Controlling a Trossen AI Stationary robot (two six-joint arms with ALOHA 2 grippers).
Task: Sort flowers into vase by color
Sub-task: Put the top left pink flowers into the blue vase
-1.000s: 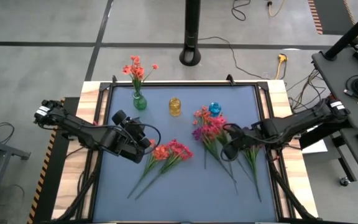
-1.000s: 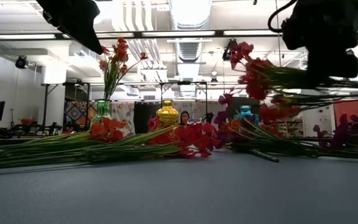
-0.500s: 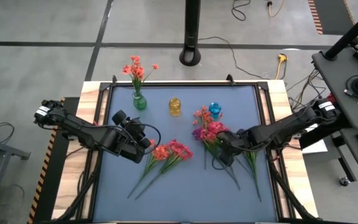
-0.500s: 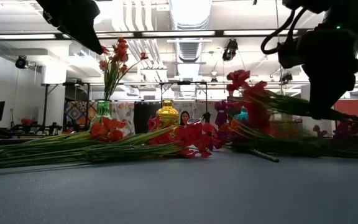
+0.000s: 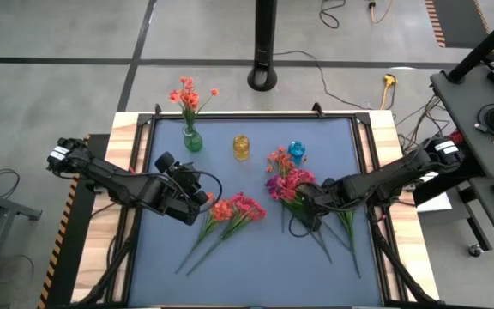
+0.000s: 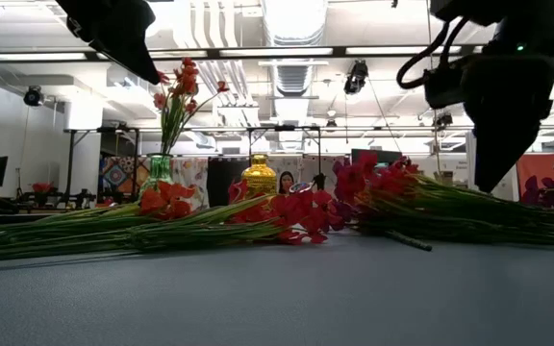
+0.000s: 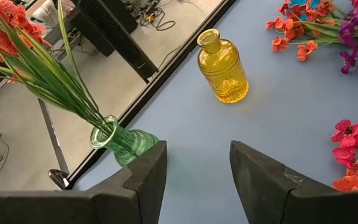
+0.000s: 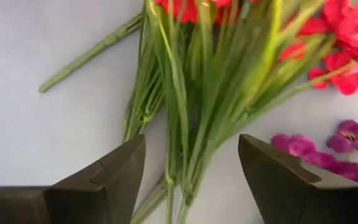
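Right gripper [image 5: 305,212] hangs low over the pile of pink-red and purple flowers [image 5: 288,183] on my right half of the table [image 5: 256,266], and from its wrist camera I see the two fingers [image 8: 101,180] spread wide with green stems lying on the blue mat between them, nothing clamped. Left gripper [image 5: 197,187] hovers above the mat beside the orange-red sprays [image 5: 232,209], whose stems run toward the near edge; its fingers [image 7: 143,177] stand apart with only bare mat between them, holding nothing. Farther back, I count three small vases in a row near the far edge. My green vase [image 5: 193,140] holds an upright bunch of orange-red flowers [image 5: 188,93]. My yellow vase [image 5: 242,147] stands with nothing in it. My blue vase [image 5: 297,150] sits just beside the blossoms of the right pile; I cannot tell what it holds.
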